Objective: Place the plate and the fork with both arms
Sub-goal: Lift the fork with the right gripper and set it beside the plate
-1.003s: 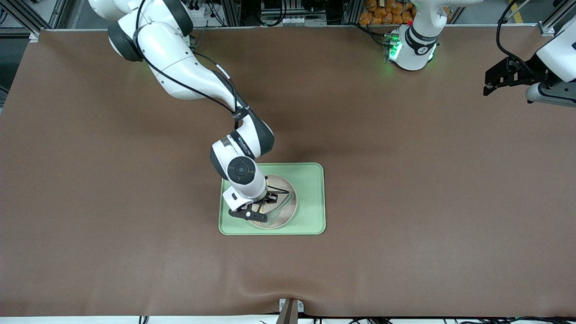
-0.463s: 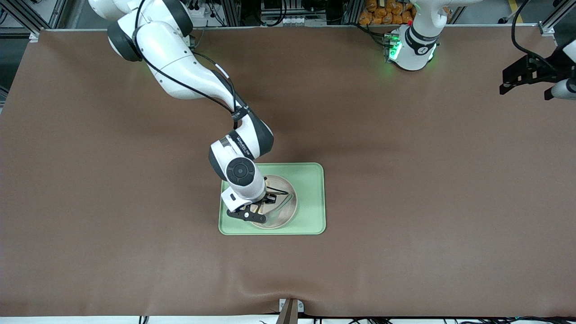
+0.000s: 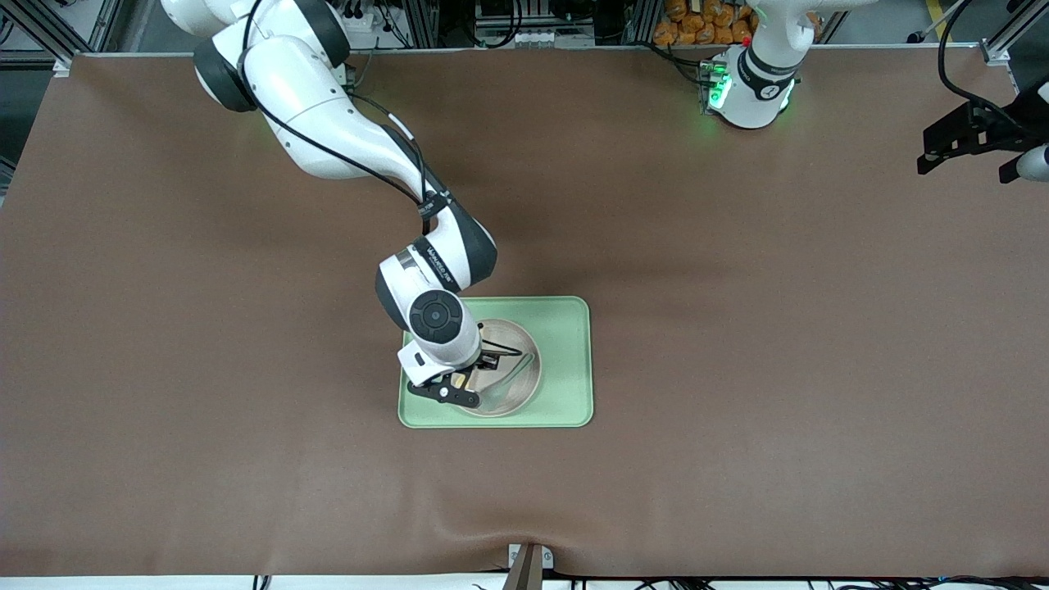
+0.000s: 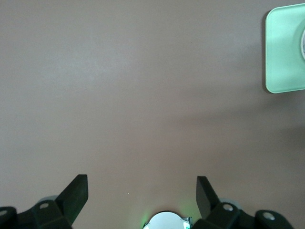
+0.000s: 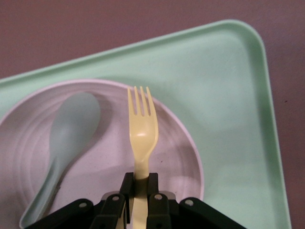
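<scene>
Since a moment ago my left arm has drawn back toward its own end of the table, and my right wrist has shifted slightly toward the right arm's end over the tray. My right gripper (image 5: pixel 139 191) is clamped on the handle of the fork (image 5: pixel 141 133), holding it just above the plate (image 3: pixel 524 385), tines pointing out over the plate's rim. The plate sits on the green tray (image 3: pixel 565 360), roughly in the tray's middle. A pale grey-green spoon (image 5: pixel 66 143) lies in the plate just beside the fork, its bowl level with the tines, so it crowds the spot under me. My left gripper (image 3: pixel 971 141) hangs with its jaws wide apart and holding nothing, over bare brown table (image 4: pixel 143 95), well apart from the tray; that arm waits.
</scene>
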You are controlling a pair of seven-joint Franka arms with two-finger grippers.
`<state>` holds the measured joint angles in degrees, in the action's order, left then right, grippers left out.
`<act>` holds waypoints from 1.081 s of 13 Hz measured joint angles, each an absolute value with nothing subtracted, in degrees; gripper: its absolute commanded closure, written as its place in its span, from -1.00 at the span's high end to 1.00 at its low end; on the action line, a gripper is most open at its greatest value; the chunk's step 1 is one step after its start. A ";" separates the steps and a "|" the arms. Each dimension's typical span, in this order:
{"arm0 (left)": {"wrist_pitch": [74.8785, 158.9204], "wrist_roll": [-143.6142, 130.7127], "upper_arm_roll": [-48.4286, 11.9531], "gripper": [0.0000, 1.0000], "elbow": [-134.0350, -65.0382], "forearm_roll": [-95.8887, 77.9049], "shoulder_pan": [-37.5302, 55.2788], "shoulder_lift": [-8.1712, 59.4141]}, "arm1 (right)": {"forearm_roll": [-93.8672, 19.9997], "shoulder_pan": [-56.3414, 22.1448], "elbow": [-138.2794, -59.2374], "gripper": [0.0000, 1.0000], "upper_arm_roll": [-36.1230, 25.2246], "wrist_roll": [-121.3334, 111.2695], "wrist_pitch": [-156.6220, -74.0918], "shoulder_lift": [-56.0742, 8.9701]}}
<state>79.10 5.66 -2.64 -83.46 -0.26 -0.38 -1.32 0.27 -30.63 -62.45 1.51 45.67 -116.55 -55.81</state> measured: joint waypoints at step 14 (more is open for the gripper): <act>80.66 5.25 -2.80 1.00 -84.05 -0.26 -0.33 -1.10 | 0.58 -19.48 -64.13 -0.92 6.30 24.70 -116.12 -54.38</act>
<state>80.66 5.25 -2.80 -84.05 -0.26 -0.33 -1.10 0.58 -19.48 -64.13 6.30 24.70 -116.12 -54.38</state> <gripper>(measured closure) 0.000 0.846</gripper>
